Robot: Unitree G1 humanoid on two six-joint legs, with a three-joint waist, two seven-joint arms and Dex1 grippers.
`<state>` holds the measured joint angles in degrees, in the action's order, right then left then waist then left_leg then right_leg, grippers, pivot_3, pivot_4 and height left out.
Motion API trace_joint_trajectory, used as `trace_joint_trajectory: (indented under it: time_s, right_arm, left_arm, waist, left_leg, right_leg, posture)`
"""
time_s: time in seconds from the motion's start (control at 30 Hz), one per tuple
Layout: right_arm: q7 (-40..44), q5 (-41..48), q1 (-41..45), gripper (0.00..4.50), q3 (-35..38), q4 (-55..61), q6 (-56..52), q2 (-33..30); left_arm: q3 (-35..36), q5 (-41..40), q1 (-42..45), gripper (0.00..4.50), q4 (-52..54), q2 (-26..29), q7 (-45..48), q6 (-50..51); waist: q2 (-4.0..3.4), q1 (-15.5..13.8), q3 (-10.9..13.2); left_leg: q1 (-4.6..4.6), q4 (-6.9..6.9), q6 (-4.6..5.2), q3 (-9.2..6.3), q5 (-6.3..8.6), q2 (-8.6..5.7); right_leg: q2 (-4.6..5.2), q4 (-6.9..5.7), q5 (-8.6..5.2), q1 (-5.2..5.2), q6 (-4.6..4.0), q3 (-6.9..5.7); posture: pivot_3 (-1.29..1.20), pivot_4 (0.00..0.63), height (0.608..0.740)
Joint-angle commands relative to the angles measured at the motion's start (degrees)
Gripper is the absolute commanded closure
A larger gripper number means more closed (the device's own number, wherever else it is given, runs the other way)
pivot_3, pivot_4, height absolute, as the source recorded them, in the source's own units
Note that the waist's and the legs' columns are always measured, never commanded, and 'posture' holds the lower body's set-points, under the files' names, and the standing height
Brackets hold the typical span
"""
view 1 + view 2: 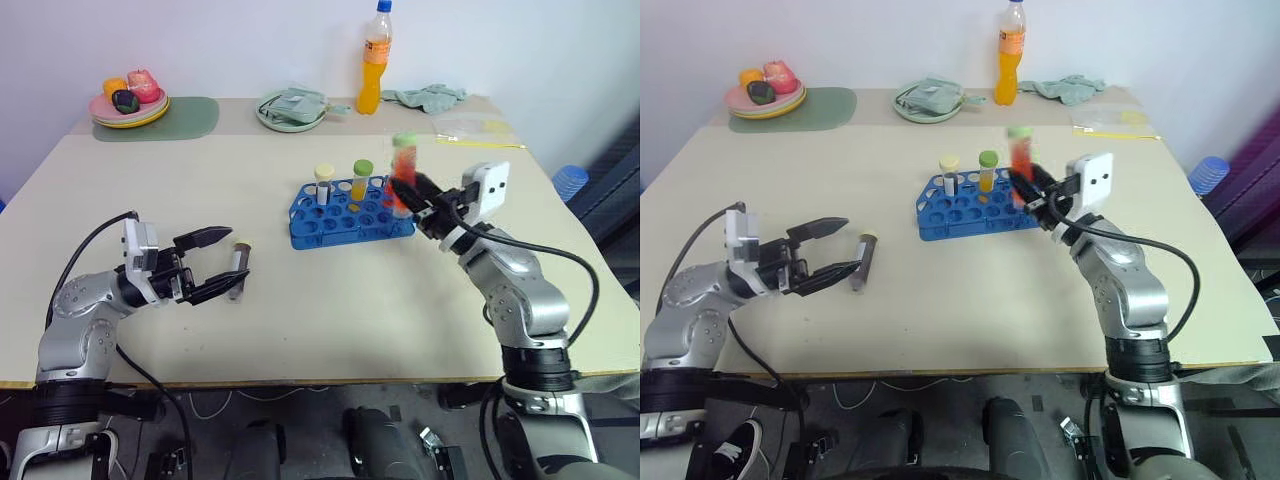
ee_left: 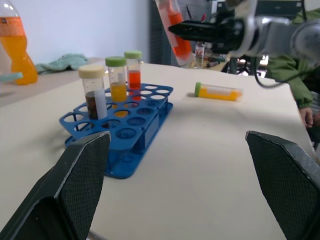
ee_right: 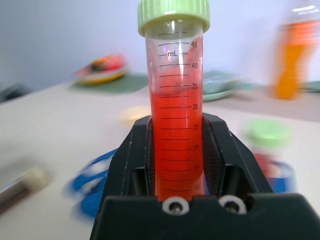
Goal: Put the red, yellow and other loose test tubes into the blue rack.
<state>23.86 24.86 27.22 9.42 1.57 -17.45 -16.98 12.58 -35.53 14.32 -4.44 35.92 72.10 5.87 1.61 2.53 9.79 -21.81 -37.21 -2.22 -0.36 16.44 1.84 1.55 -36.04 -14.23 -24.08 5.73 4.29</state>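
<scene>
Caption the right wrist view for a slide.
Right gripper shut on the upright red test tube, green cap up, above the table.

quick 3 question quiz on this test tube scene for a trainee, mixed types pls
1. True or false: the left gripper is shut on a test tube.
2. What does the right gripper hold? A) a yellow-filled tube, B) a red-filled tube with a green cap, C) the orange drink bottle.
3. How many tubes stand in the blue rack?

Key:
1. False: it is open, with a grey-filled tube lying on the table by its fingertips.
2. B
3. Three: one cream-capped, two green-capped.
</scene>
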Motion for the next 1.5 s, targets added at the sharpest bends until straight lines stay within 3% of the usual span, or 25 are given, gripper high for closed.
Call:
trace_joint_trajectory:
  time_s: [0.03,0.37,0.73,1.5]
  right_arm:
    - [0.6,-3.1,1.1,3.58,0.9,-6.5,12.2,2.4]
    - [-1.8,-8.5,6.2,3.58,0.9,-28.0,33.4,10.2]
    - [-5.1,-13.0,12.7,3.58,1.8,-48.8,50.5,9.8]
    - [-4.9,-13.7,16.9,3.58,1.9,-60.2,56.9,11.1]
  left_arm:
    - [1.2,-0.2,0.9,0.0,0.3,0.2,-0.3,-0.6]
    - [1.2,0.1,2.5,0.0,-0.6,0.4,-0.6,-0.9]
    - [2.0,-0.4,2.1,0.0,-0.2,1.3,-0.7,-0.6]
    - [3.7,-0.6,1.9,0.0,-2.1,3.0,1.2,-0.6]
  waist:
    - [-0.01,0.1,0.0]
    - [-0.05,0.3,0.0]
    - [-0.05,0.3,0.0]
    - [-0.06,1.6,0.0]
  left_leg:
    - [0.01,0.02,0.0,0.0,0.0,0.0]
    - [0.12,0.03,0.0,0.03,0.0,0.01]
    - [0.24,0.06,-0.01,0.03,-0.01,0.0]
    - [0.42,0.07,-0.01,-0.03,0.0,0.01]
  right_leg:
    - [0.0,0.0,0.0,0.0,0.0,0.0]
    - [0.0,-0.08,0.01,0.02,-0.01,0.02]
    - [0.04,-0.08,0.02,0.14,-0.02,0.02]
    - [0.05,-0.1,0.02,0.35,-0.02,0.01]
  posture:
    - [0.0,0.15,0.74]
    - [0.0,0.15,0.74]
    - [0.0,0.15,0.74]
    - [0.0,0.15,0.74]
